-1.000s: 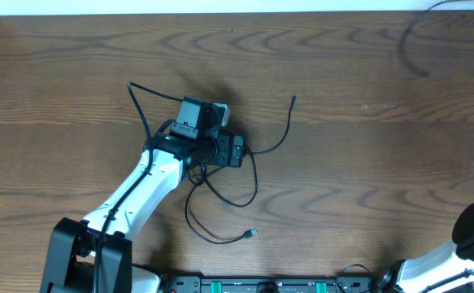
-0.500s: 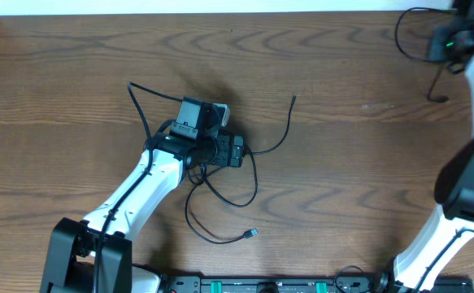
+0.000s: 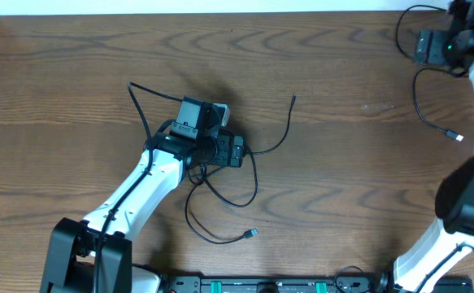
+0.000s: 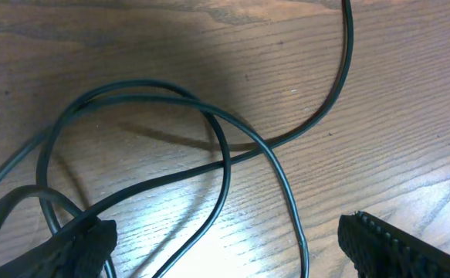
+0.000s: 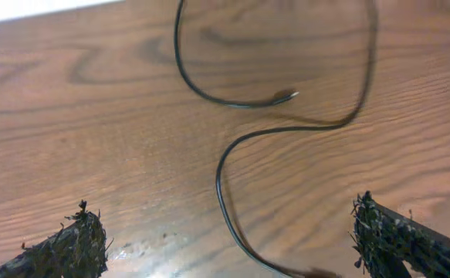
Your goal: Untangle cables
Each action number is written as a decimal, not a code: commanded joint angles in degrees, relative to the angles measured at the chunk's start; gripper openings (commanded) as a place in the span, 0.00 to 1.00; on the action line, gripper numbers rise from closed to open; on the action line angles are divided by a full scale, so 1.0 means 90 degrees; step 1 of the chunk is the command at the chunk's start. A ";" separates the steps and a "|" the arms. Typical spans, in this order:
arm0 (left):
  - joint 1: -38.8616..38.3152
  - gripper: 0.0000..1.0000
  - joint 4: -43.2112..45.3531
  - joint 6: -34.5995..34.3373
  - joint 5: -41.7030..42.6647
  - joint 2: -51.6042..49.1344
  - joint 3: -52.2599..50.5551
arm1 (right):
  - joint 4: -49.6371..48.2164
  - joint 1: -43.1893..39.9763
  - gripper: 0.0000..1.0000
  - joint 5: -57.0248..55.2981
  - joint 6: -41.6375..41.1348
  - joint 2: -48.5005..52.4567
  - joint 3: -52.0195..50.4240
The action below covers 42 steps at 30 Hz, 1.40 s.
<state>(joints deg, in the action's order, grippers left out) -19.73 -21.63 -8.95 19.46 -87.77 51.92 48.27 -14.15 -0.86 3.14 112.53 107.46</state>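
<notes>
Overhead first: the left pincer (image 3: pixel 224 150) sits right on top of the thin black rubbery cable tangle (image 3: pixel 256 181). The loops spill out below it and loose ends fan away to the right across the brown wood-grain counter (image 3: pixel 342 212). Way off in the far corner, the right pincer (image 3: pixel 436 45) has a second thin black cable (image 3: pixel 418 98) trailing away beneath it, with a small plug at the end.

Left wrist cam: the left pincer (image 4: pixel 225 228) is spread wide and gripping nothing. The overlapping loops of the black cable (image 4: pixel 226 154) lie just ahead of its fingers and between them.

Right wrist cam: the right pincer (image 5: pixel 225 212) is also spread wide. The other black cable (image 5: pixel 218 181) snakes in an S ahead of it and runs back between the fingers. I can't tell if it's draped on anything.

My take on handling: this stuff is light, floppy and a bit slick, so it'll drag its neighbours along. I'd grab near a plug end or on a single free strand, never at a crossing.
</notes>
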 commanded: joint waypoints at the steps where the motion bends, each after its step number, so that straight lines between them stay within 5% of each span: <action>1: 0.0002 0.98 -0.0015 0.0066 0.0049 -0.0012 -0.0044 | 0.0090 0.0068 0.99 -0.0078 -0.0121 -0.0850 0.0095; 15: 0.0002 0.98 -0.0015 0.0066 0.0049 -0.0012 -0.0044 | 0.0486 0.0707 0.99 -0.0066 -0.0738 -0.3708 0.0095; 18: 0.0002 0.98 -0.0015 0.0066 0.0049 -0.0012 -0.0044 | 0.1226 0.0823 0.99 -0.0053 -0.1574 -0.4192 0.0095; 27: 0.0002 0.98 -0.0015 0.0066 0.0049 -0.0012 -0.0044 | 0.2669 0.1154 0.99 0.0709 -0.2205 -0.4058 -0.0542; 42: 0.0002 0.98 -0.0015 0.0066 0.0049 -0.0012 -0.0044 | 0.0495 0.2166 0.99 0.0760 -0.2203 -0.3939 -0.3733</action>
<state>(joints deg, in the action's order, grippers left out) -19.73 -21.65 -8.95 19.46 -87.77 51.92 55.11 3.88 5.63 -16.08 77.12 76.90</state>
